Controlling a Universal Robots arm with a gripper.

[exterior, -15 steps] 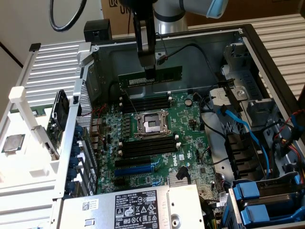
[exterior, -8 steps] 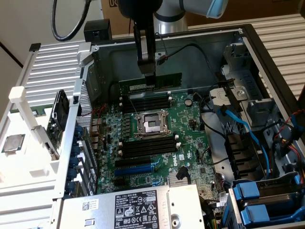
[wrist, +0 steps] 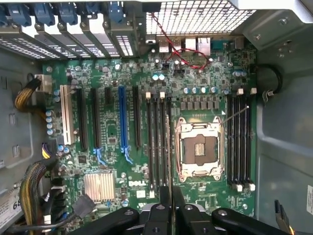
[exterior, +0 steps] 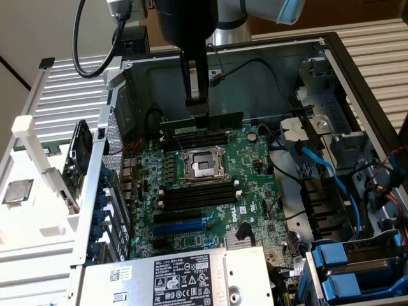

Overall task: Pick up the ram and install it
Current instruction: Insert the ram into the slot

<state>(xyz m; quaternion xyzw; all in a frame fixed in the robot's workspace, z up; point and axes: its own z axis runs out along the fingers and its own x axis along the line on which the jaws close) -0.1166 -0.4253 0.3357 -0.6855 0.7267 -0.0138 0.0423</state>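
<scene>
- Ram (exterior: 220,119): held on edge, flat faces vertical. Long axis runs across the exterior view from left to right, right end a touch higher.
- That axis is parallel to the black memory slots (exterior: 194,136) on the far side of the CPU socket (exterior: 203,164).
- Position: well above the board, in line with the slot bank on the socket's near side, inside the open PC case (exterior: 357,83).
- Its bottom edge is not in a slot but well above them.
- Fingers (exterior: 199,115): closed almost fully, pinching the ram's top edge at about mid-length. The stick sticks out roughly equally either side of them.
- Fingers come straight down from above; the ram hangs below the tips, crosswise to them.
- Wrist view: fingertips (wrist: 171,196) are pressed close together, with only a thin gap between them. They sit beside the socket (wrist: 198,152), in line with the slot bank (wrist: 157,142) next to it.
- Second slot bank (exterior: 197,194) on the near side of the socket is empty, white end clips visible.
- Socket is open, no processor in it.
</scene>
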